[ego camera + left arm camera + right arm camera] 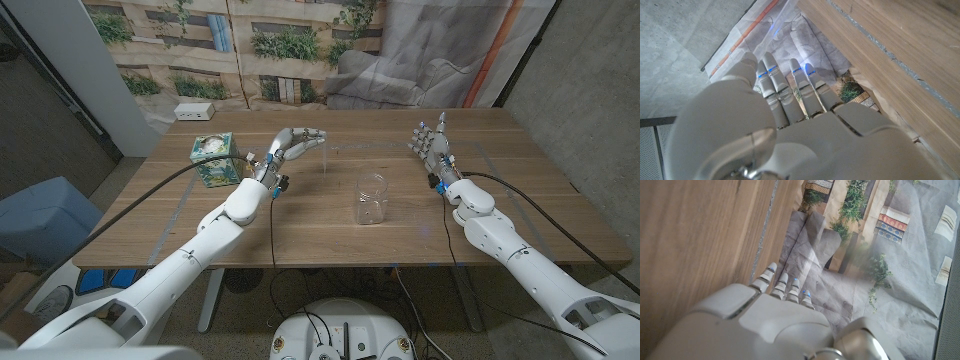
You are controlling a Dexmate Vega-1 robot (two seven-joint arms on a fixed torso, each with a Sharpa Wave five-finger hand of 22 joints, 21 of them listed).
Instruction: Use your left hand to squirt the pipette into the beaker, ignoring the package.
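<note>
A clear glass beaker [371, 198] stands upright near the middle of the wooden table [300, 230]. My left hand [293, 147] is raised over the table to the beaker's far left, fingers curved forward. A thin, clear pipette [327, 160] hangs down from its fingertips, tip pointing at the table, left of the beaker and not over it. In the left wrist view the pipette shows beyond my thumb and fingertips. My right hand [431, 146] stands with spread fingers and holds nothing, right of and beyond the beaker; its back [770, 320] is in the right wrist view.
A green and white package [213, 160] sits on the table just left of my left hand. A white power strip [196, 112] lies on the table's far left corner. A blue bin [40, 215] stands left of the table.
</note>
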